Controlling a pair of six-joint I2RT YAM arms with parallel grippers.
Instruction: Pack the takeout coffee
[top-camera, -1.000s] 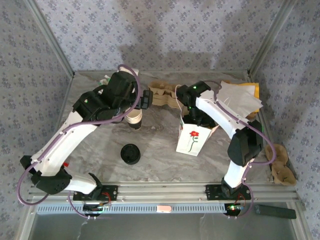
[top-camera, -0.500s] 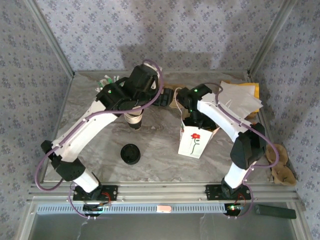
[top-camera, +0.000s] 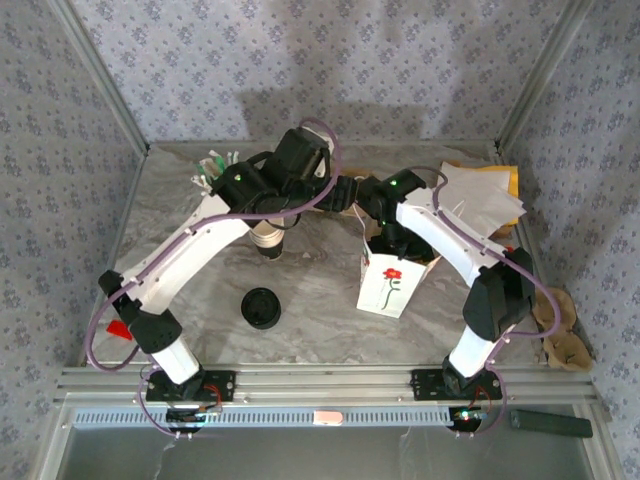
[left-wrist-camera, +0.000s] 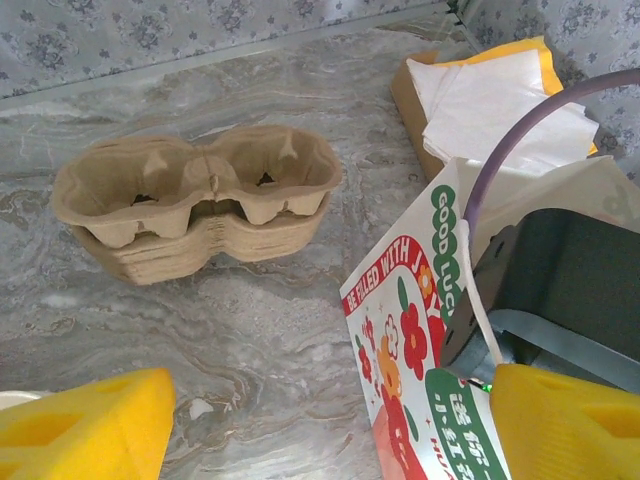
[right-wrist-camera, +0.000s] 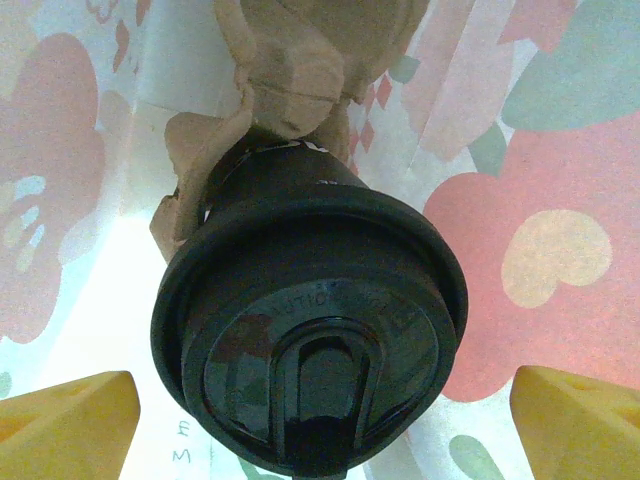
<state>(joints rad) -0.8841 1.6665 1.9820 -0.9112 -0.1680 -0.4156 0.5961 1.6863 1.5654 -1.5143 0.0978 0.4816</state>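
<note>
The takeout coffee (right-wrist-camera: 310, 340) stands inside the flower-printed paper bag (top-camera: 388, 283), seated in a brown pulp carrier (right-wrist-camera: 290, 50); its round black lid faces the right wrist camera. My right gripper (right-wrist-camera: 320, 425) hangs in the bag just above the lid, open, with its yellow fingertips (right-wrist-camera: 62, 422) wide on either side and off the lid. In the top view the right gripper (top-camera: 386, 236) reaches into the bag's mouth. My left gripper (top-camera: 347, 194) is at the bag's back left top edge, open. In the left wrist view the bag's printed wall (left-wrist-camera: 420, 340) lies between its yellow fingers (left-wrist-camera: 85, 425).
A stack of pulp cup carriers (left-wrist-camera: 195, 195) sits behind the bag. White napkins on a yellow sheet (top-camera: 482, 195) lie at the back right. A stack of lidless cups (top-camera: 268, 238) and a low pile of black lids (top-camera: 261, 308) stand left of the bag. More carriers (top-camera: 560, 335) lie off the right edge.
My left arm has swung right, from above the cup stack to the bag's top edge, its jaws narrowing a little. The bag has shifted slightly. The right gripper stays in the bag.
</note>
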